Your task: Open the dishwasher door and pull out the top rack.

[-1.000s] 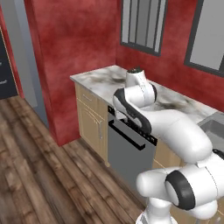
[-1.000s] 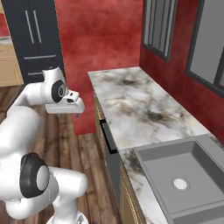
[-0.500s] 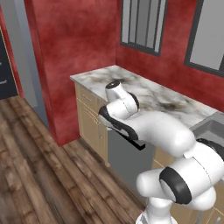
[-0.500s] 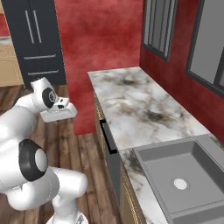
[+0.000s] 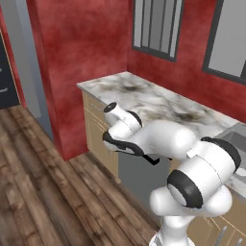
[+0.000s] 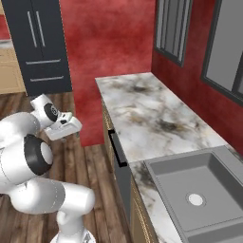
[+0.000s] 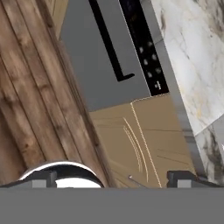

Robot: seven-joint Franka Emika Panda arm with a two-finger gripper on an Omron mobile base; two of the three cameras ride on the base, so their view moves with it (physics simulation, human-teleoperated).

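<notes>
1. Since the earlier frames the white arm has swung leftward and lower, its tool [image 6: 71, 127] now out in front of the cabinets over the brown plank floor [image 5: 43, 192].
2. The tool's fingers stand spread wide and hold nothing.
3. The flat grey dishwasher door [image 7: 98, 61] is shut, set under the marble tabletop [image 6: 152, 118] beside a tan wooden cabinet front [image 7: 144, 144].
4. Its long black bar handle [image 7: 107, 43] is apart from the tool.
</notes>
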